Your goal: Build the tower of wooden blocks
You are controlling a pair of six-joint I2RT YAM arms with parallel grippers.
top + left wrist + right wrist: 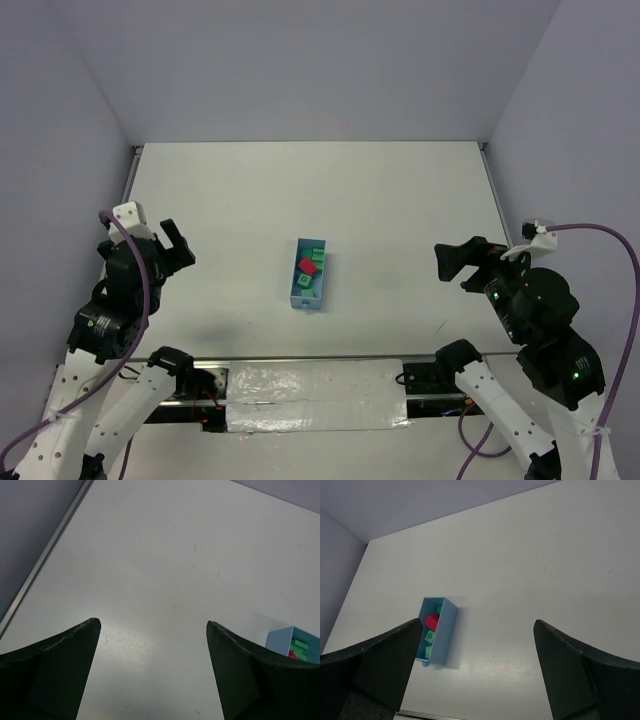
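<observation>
Loose in a light blue box [306, 301], open at the top, near the middle of the white table [300, 190]: all the pieces of the wood block tower [308, 268]. Nothing stacked yet. Among them a red roof-shaped piece [306, 264], lying on top, with green cubes [303, 285] beside it at either end of the box (on one, a dark letter G legible in the right wrist view). Cannot tell how many cubes, with the box wall hiding part of them.

Above the left side of the table, well apart from the box: the left gripper [176, 244], spread wide, nothing between its fingers [65, 650]. Through its own camera, only bare tabletop in the gap, plus a corner of the box at the right edge of the frame, partly behind the right-hand finger.

Above the right side, also well apart from the box and pointing toward the middle of the table: the right gripper [444, 263]. Spread wide here too, holding nothing. In the right wrist view, the box low and left in frame, just past the left-hand finger, with the red piece and a green cube showing over its wall.
</observation>
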